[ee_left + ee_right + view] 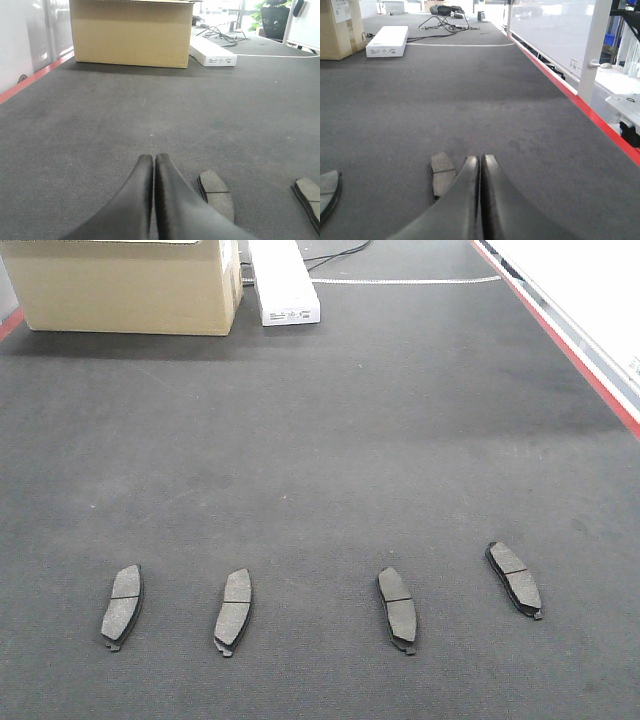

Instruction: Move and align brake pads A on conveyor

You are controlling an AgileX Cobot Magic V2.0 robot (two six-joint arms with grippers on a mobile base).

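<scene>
My four brake pads A (123,606) (234,611) (398,609) (515,579) lie in a loose row on the conveyor (330,440); the right-most sits further back and skewed. Both the left hand (153,159) and right hand (480,159) are clenched on nothing, well above the belt. I'd nudge that stray pad gently toward me, squaring it with its neighbours. The cardboard box (125,285) and white box (283,282) stand well clear.

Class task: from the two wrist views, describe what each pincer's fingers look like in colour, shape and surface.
Both the left pincer and the right pincer have two smooth, matte black fingers that are straight and taper to narrow, blunt tips. No cables, markings or labels show on them.
</scene>
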